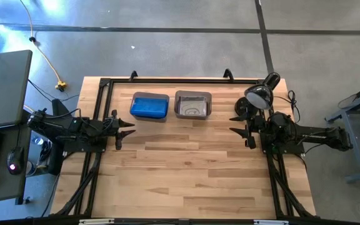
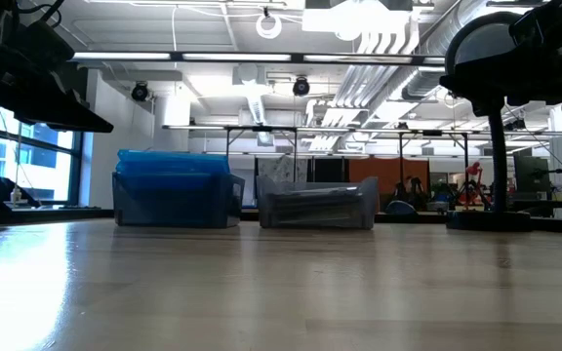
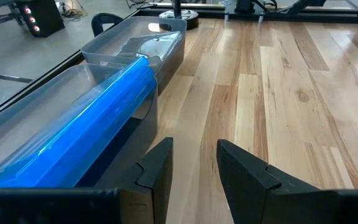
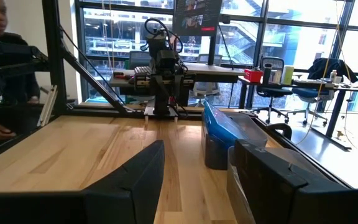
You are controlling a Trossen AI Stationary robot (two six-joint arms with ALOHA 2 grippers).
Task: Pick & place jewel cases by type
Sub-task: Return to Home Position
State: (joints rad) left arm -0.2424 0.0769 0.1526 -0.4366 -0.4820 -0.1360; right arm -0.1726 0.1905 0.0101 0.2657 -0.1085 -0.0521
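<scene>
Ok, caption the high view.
Blue cases in the left bin, clear cases in the right bin; left hand and right hand open, empty.

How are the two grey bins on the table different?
The left bin holds bright blue jewel cases; the right bin holds clear glossy jewel cases. From above, the left bin looks filled with blue; the right bin looks mostly grey. Both are see-through grey, standing side by side.

Bright ceiling lights (image 2: 261, 57), pale glare across the table (image 2: 18, 292) (low view), faint shadows.
</scene>
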